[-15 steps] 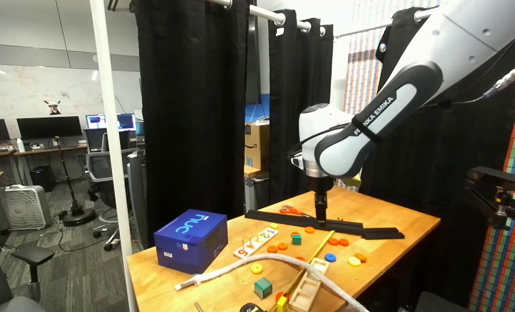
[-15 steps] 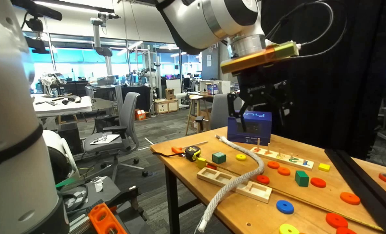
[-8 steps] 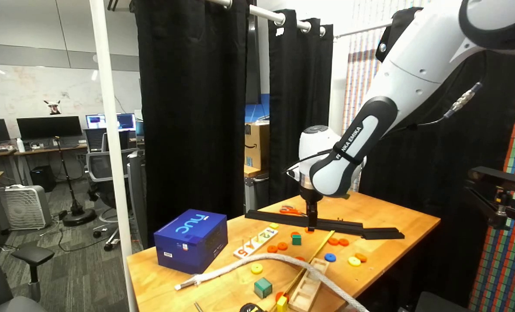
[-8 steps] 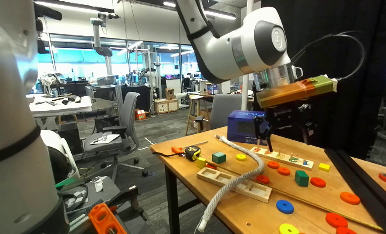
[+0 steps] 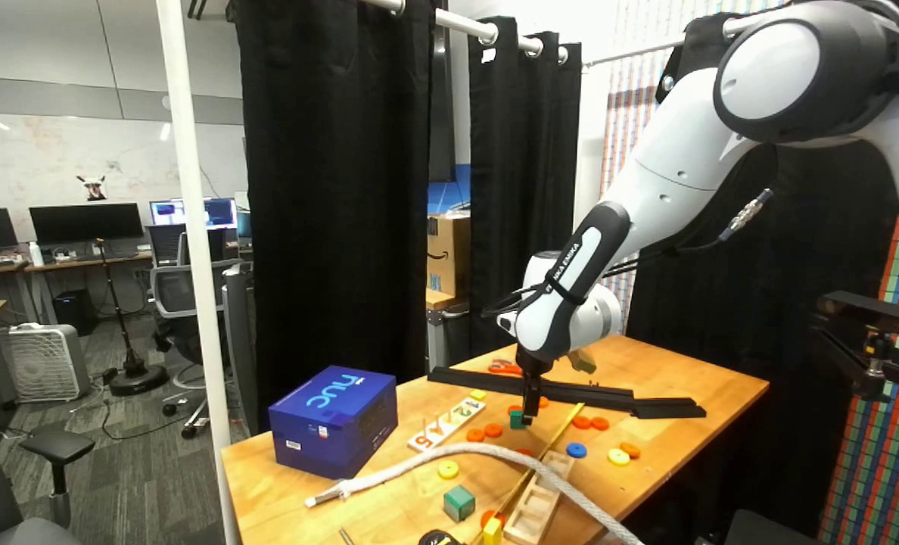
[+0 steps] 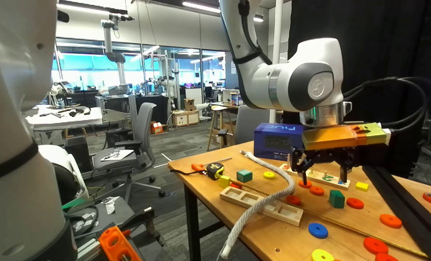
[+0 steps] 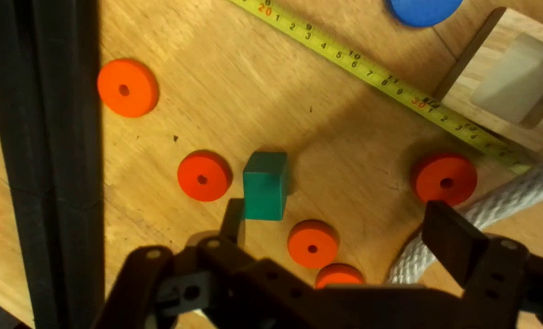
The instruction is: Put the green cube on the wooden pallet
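A green cube (image 7: 264,194) sits on the table among orange discs; it shows in both exterior views (image 5: 516,420) (image 6: 337,199). A similar green block (image 5: 459,503) (image 6: 244,175) stands nearer the blue box. The wooden pallet, a pale tray with compartments (image 5: 533,522) (image 6: 287,218), lies near the table edge, partly in the wrist view (image 7: 495,50). My gripper (image 7: 338,210) is open and empty, low over the table. In the wrist view the left finger overlaps the cube's lower left edge; I cannot tell whether they touch. The gripper also shows in both exterior views (image 5: 529,412) (image 6: 324,180).
A white rope (image 6: 290,181) lies across the pallet. A yellow measuring tape (image 7: 367,75) runs past it. An orange disc (image 7: 313,244) lies between the fingers. A numbered peg board (image 5: 442,430), a blue box (image 5: 328,424) and a black rail (image 7: 56,137) are nearby.
My gripper has come down towards the green cube, moving left in one exterior view and right in the other. It stays open. The objects on the table have not moved.
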Motion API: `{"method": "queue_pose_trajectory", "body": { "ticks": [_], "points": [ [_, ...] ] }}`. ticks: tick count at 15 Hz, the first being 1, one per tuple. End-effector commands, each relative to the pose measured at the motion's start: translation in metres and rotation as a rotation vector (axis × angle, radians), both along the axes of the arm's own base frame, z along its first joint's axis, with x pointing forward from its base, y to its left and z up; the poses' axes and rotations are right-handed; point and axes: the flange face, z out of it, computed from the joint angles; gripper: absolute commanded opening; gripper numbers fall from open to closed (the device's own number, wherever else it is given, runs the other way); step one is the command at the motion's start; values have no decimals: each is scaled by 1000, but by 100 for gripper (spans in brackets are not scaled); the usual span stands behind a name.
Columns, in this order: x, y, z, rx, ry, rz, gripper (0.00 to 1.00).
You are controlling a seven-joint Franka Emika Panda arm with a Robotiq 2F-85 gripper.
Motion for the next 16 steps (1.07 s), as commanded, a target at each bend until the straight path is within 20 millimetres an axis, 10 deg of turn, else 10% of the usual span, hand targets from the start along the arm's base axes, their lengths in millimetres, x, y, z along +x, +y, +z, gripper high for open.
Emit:
{"method": "queue_pose_trajectory", "body": {
  "ticks": [1, 16],
  "points": [
    [23, -11, -5, 33, -15, 27, 100],
    [43, -32, -40, 57, 18, 55, 100]
  ]
}}
